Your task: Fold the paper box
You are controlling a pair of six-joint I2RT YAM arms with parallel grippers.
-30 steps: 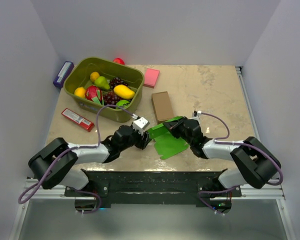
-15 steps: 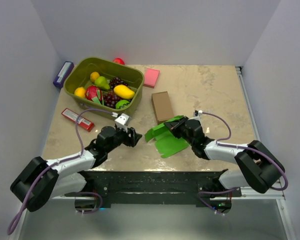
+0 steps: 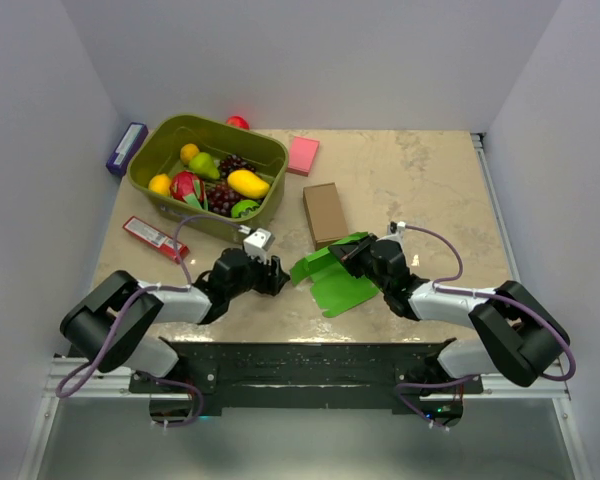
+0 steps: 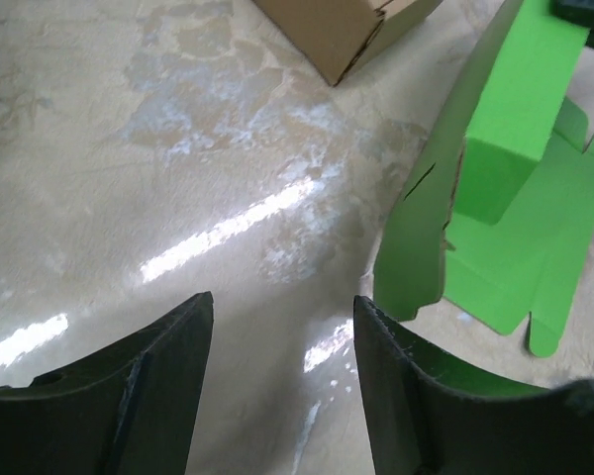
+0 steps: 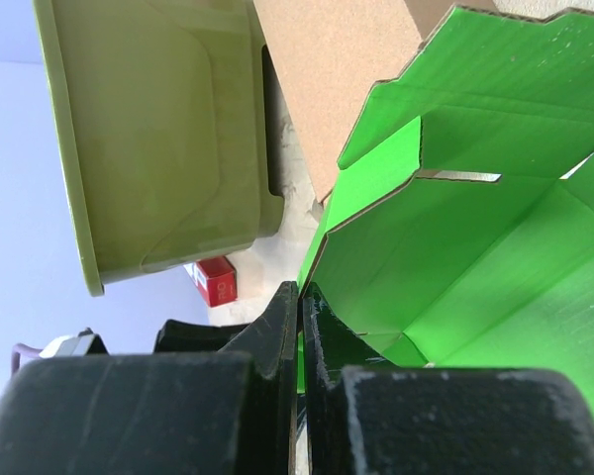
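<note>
The paper box [image 3: 342,292] lies mid-frame, its edge pinched by the right gripper [image 3: 345,252], seemingly propping a panel up; the left gripper [image 3: 279,278] hovers just left, splayed and empty.

In your left wrist view, the top edge cuts off both the brown cardboard box [image 4: 346,30] and the paper box [image 4: 495,228]. In your right wrist view, the right claw [image 5: 299,307] covers the card edge it pinches, and the olive bin [image 5: 148,148] hides most of a red pack [image 5: 216,280]. From above, that pack's print is too small to read.
</note>
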